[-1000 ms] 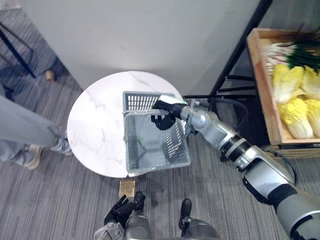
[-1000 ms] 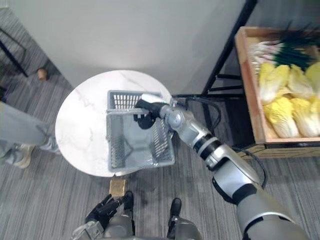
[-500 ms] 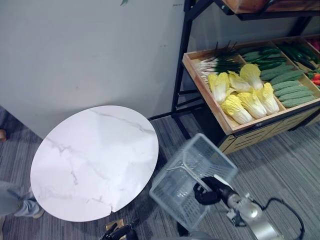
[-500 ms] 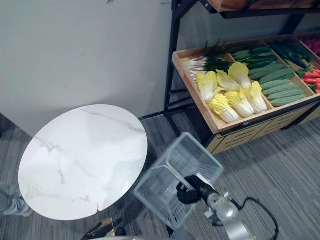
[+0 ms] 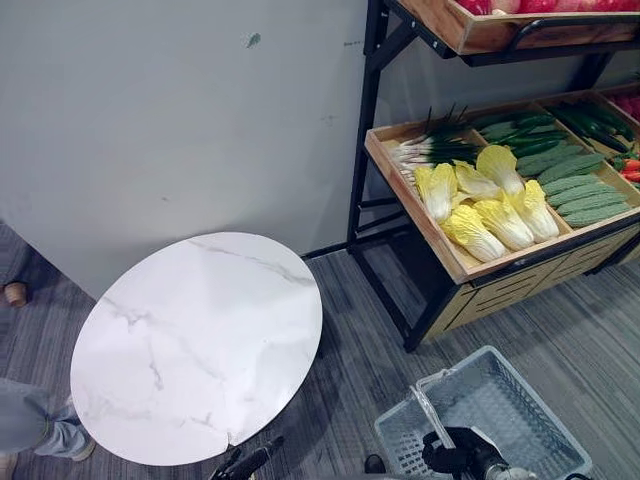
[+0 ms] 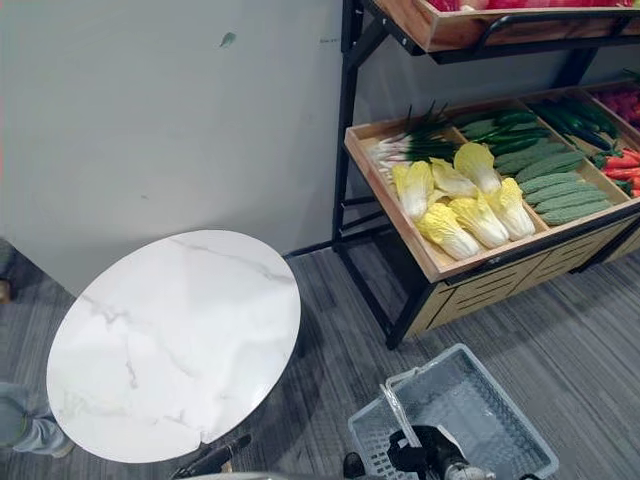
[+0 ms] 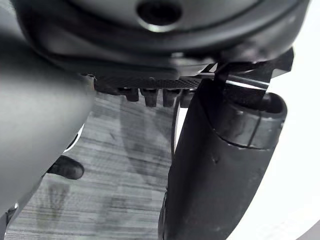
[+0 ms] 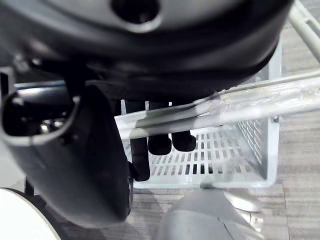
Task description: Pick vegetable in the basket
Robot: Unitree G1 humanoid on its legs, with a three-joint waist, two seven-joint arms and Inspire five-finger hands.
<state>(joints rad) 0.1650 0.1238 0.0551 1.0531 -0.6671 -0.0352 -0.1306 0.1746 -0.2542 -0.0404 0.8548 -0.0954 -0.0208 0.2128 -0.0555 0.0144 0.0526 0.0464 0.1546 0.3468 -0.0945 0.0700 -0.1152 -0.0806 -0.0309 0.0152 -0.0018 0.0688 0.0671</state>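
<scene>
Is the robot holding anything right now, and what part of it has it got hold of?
Yes. Its right hand is curled round the metal handle of the grey basket. Its left hand hangs beside the round table.

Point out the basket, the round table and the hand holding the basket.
basket (image 5: 543, 407): left eye view, far rim.
round table (image 5: 190, 340): left eye view, bare top.
right hand (image 5: 462, 455): left eye view, dark back, curled round handle.
</scene>
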